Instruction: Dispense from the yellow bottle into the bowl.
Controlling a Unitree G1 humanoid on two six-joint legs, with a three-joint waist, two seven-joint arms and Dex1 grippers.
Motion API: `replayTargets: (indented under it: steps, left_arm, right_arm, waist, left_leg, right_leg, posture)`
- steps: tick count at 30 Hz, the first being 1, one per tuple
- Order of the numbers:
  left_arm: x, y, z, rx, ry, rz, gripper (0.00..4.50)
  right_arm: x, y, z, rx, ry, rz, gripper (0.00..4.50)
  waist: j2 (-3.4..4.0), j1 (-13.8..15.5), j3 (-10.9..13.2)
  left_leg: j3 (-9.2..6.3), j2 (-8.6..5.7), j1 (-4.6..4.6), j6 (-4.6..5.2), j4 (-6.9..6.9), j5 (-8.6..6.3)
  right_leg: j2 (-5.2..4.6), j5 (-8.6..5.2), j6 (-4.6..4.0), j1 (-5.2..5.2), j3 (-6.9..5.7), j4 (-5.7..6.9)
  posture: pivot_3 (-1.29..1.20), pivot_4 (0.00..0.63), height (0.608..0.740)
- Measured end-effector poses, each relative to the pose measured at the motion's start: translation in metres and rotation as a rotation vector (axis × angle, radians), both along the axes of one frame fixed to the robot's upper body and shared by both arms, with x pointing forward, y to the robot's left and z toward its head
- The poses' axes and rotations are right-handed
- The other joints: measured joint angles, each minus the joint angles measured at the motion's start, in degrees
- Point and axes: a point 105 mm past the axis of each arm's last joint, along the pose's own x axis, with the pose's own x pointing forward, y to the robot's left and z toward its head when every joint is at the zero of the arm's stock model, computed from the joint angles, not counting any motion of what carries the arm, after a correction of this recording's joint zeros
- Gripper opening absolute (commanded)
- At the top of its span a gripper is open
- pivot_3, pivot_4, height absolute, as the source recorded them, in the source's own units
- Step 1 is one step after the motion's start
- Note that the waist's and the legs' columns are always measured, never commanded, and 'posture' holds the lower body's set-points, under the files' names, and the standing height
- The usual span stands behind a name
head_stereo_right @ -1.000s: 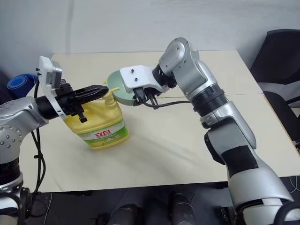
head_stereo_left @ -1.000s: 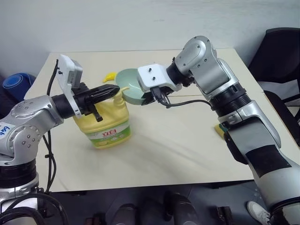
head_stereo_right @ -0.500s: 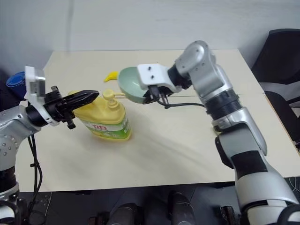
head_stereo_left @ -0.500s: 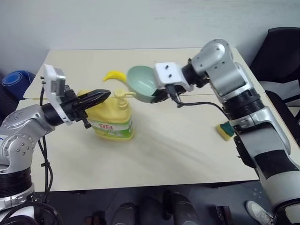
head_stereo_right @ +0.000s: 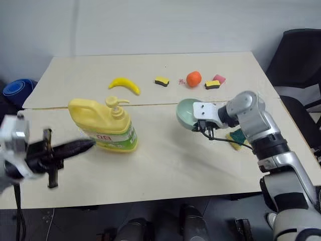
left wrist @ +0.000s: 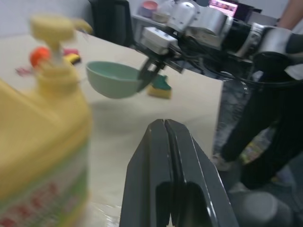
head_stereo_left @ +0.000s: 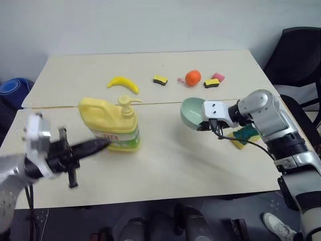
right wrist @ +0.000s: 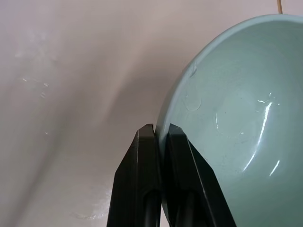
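left end effector (left wrist: 164, 124): closed, roughly level, blurred | right end effector (right wrist: 160, 130): pinched, angled downward

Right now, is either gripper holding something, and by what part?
The right gripper pinches the rim of the small pale mint-green bowl. The left gripper is shut on nothing.
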Motion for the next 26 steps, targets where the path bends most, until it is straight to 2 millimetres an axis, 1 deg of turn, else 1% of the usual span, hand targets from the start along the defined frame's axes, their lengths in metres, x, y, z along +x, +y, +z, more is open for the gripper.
replayTargets:
  steps: [3,5,8,9,10,12,13,15,16,17,18,19,20,22,23,24,26]
  left_arm:
    - [-0.006,0.003,-0.032,0.095,0.017,0.032,0.03]
    - [-0.003,0.004,-0.044,0.143,-0.01,0.044,0.0]
    - [0.005,0.009,-0.06,0.166,-0.04,0.083,0.0]
    - [0.008,0.011,-0.064,0.159,-0.039,0.103,0.0]
    - [0.013,0.014,-0.068,0.15,-0.04,0.142,0.19]
    - [0.019,0.02,-0.069,0.138,-0.055,0.197,0.55]
    - [0.02,0.021,-0.069,0.144,-0.065,0.21,0.88]
    - [0.019,0.023,-0.069,0.164,-0.098,0.228,1.45]
    - [0.019,0.025,-0.071,0.19,-0.124,0.255,1.76]
    - [0.018,0.028,-0.075,0.203,-0.13,0.278,2.03]
    - [0.017,0.032,-0.08,0.219,-0.13,0.305,2.45]
    - [0.016,0.034,-0.083,0.227,-0.128,0.316,2.63]
    - [0.017,0.037,-0.086,0.253,-0.153,0.341,2.92]
    - [0.016,0.043,-0.093,0.305,-0.185,0.39,2.92]
    - [0.015,0.049,-0.101,0.335,-0.172,0.412,2.92]
    - [0.014,0.052,-0.107,0.352,-0.16,0.425,2.92]
    - [0.015,0.056,-0.112,0.37,-0.161,0.447,2.92]
  right_arm:
    - [-0.002,-0.02,-0.023,-0.035,0.031,-0.043,0.0]
    - [-0.003,-0.024,-0.03,-0.039,0.034,-0.043,0.56]
    - [0.0,-0.027,-0.031,-0.029,-0.004,-0.036,1.45]
    - [-0.001,-0.027,-0.032,-0.02,-0.012,-0.029,1.84]
    - [-0.005,-0.028,-0.033,0.004,-0.019,-0.009,2.25]
    - [-0.013,-0.028,-0.034,0.049,-0.031,0.023,2.88]
    - [-0.02,-0.026,-0.03,0.105,-0.048,0.04,3.28]
    - [-0.033,-0.019,-0.019,0.231,-0.096,0.078,3.89]
    - [-0.05,-0.017,-0.01,0.376,-0.121,0.088,4.23]
    - [-0.061,-0.017,-0.008,0.462,-0.106,0.083,4.5]
    - [-0.074,-0.019,-0.009,0.547,-0.079,0.067,4.5]
    - [-0.077,-0.019,-0.011,0.573,-0.064,0.061,4.5]
    - [-0.087,-0.023,-0.017,0.619,-0.047,0.036,4.5]
    - [-0.104,-0.033,-0.034,0.695,-0.002,-0.024,4.5]
    - [-0.11,-0.036,-0.042,0.737,0.01,-0.053,4.5]
    - [-0.112,-0.04,-0.047,0.749,0.008,-0.069,4.5]
    - [-0.114,-0.051,-0.054,0.742,-0.045,-0.098,4.5]
  waist:
    - [0.01,0.5,0.0]
    - [0.03,0.6,0.0]
    - [0.05,0.5,0.0]
    - [0.04,0.5,0.0]
    - [0.04,0.6,0.0]
    - [0.04,0.8,0.0]
    - [0.03,1.0,0.0]
    - [0.04,1.4,0.0]
    - [0.03,1.7,0.0]
    - [0.02,1.9,0.0]
    - [0.02,2.1,0.0]
    - [0.0,2.2,0.0]
    - [0.01,2.4,0.0]
    - [-0.03,3.0,0.0]
    - [-0.02,3.0,0.0]
    - [0.03,2.9,0.0]
    - [0.03,2.9,0.0]
  left_leg:
    - [-0.01,-0.05,-0.01,0.05,0.02,0.03]
    - [0.01,-0.05,-0.03,0.09,0.04,0.04]
    - [0.03,-0.02,0.01,0.12,0.02,0.03]
    - [0.02,-0.02,-0.02,0.13,0.02,0.02]
    - [-0.01,0.01,-0.04,0.14,0.01,0.02]
    - [-0.01,0.02,-0.07,0.17,0.01,0.01]
    - [0.0,0.04,-0.06,0.21,0.01,-0.02]
    - [-0.02,0.05,-0.04,0.24,-0.01,-0.05]
    - [-0.02,0.06,-0.03,0.25,-0.03,-0.08]
    - [-0.03,0.06,-0.01,0.3,-0.02,-0.11]
    - [0.0,0.05,0.01,0.37,-0.01,-0.15]
    - [0.01,0.05,0.01,0.41,0.03,-0.19]
    - [0.03,0.04,0.01,0.47,0.04,-0.26]
    - [0.04,0.04,0.07,0.52,0.04,-0.39]
    - [0.08,0.04,0.07,0.55,0.04,-0.4]
    - [0.13,0.03,0.07,0.58,0.04,-0.41]
    - [0.2,0.03,0.08,0.61,0.04,-0.41]
  right_leg:
    - [-0.02,-0.01,-0.01,0.05,-0.04,-0.29]
    - [-0.02,0.0,-0.01,0.04,-0.03,-0.25]
    - [-0.02,0.0,-0.01,0.04,-0.03,-0.22]
    - [-0.02,0.0,-0.02,0.01,-0.04,-0.2]
    - [-0.02,0.0,-0.01,0.02,-0.08,-0.12]
    - [-0.03,0.0,0.0,0.01,-0.11,-0.03]
    - [-0.02,0.01,0.01,0.01,-0.1,-0.04]
    - [-0.03,0.02,0.02,0.06,-0.12,-0.09]
    - [-0.02,0.03,0.04,0.11,-0.13,-0.16]
    - [-0.03,0.04,0.05,0.15,-0.12,-0.18]
    - [-0.05,0.06,0.09,0.18,-0.1,-0.45]
    - [-0.06,0.07,0.11,0.18,-0.07,-0.45]
    - [-0.11,0.08,0.11,0.18,-0.05,-0.45]
    - [-0.13,0.07,0.1,0.2,-0.02,-0.44]
    - [-0.13,0.07,0.1,0.18,0.02,-0.44]
    - [-0.13,0.07,0.1,0.15,0.06,-0.41]
    - [-0.13,0.07,0.1,0.13,0.08,-0.38]
  posture:
    - [0.0,0.15,0.74]
    - [0.0,0.15,0.74]
    - [0.0,0.15,0.74]
    - [0.0,0.15,0.74]
    - [0.0,0.15,0.74]
    - [0.0,0.15,0.74]
    - [0.0,0.15,0.74]
    - [0.0,0.15,0.74]
    - [0.0,0.15,0.74]
    - [0.0,0.15,0.74]
    - [0.0,0.15,0.74]
    - [0.0,0.15,0.74]
    - [0.0,0.15,0.74]
    - [0.0,0.15,0.74]
    - [0.0,0.15,0.74]
    - [0.0,0.15,0.74]
    - [0.0,0.15,0.74]
